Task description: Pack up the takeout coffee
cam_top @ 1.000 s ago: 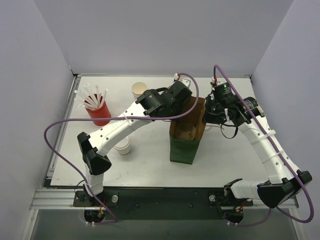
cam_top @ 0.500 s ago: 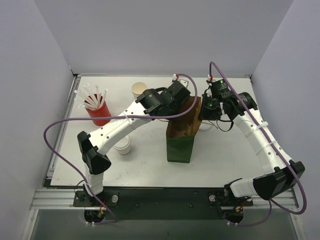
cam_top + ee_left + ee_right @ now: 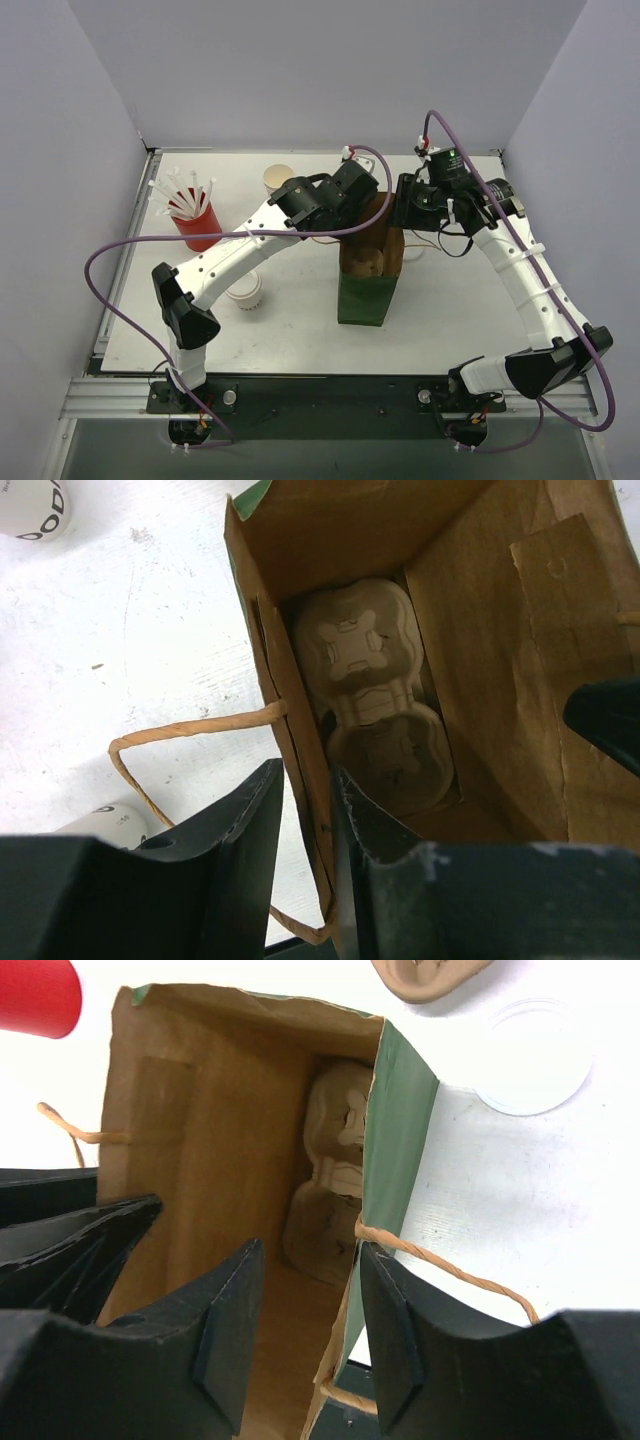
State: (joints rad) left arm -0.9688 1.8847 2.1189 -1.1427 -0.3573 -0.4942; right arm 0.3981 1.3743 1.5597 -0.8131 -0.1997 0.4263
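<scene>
Upright on the far part of the white table (image 3: 300, 340), mouth up: the takeout coffee (image 3: 278, 178), cream rim showing, standing free outside the paper bag (image 3: 368, 290). Just beside it on the right, the dark wrist joints of the left arm (image 3: 230, 262); well to its left, the red cup (image 3: 198, 222) of white straws. Nearer the arm bases, close against the left arm's white link, a second white cup (image 3: 245, 290). Right of the coffee, in mid-table, the paper bag, standing, green outside and brown inside, mouth open upward, twine handles (image 3: 190, 730) hanging out on both long sides. Down on the bag's floor, a brown pulp carrier (image 3: 365, 695), two of its wells in view. At the bag's mouth, one claw per side. For the left gripper (image 3: 305, 775): released, fingers (image 3: 235, 860) parted a little, astride the bag's left wall, one finger outside over the table, the other inside, a sliver of white table visible between outer finger and paper. For the right gripper (image 3: 310, 1250): slack too, jaws apart, astride the opposite wall at its green edge, one finger inside over brown paper, the other outside, handle twine looping just beside it. Beyond the bag in the right wrist view, on bare table: a flat round lid (image 3: 530, 1055) and, cut by the frame's top edge, part of another pulp piece (image 3: 430, 975).
</scene>
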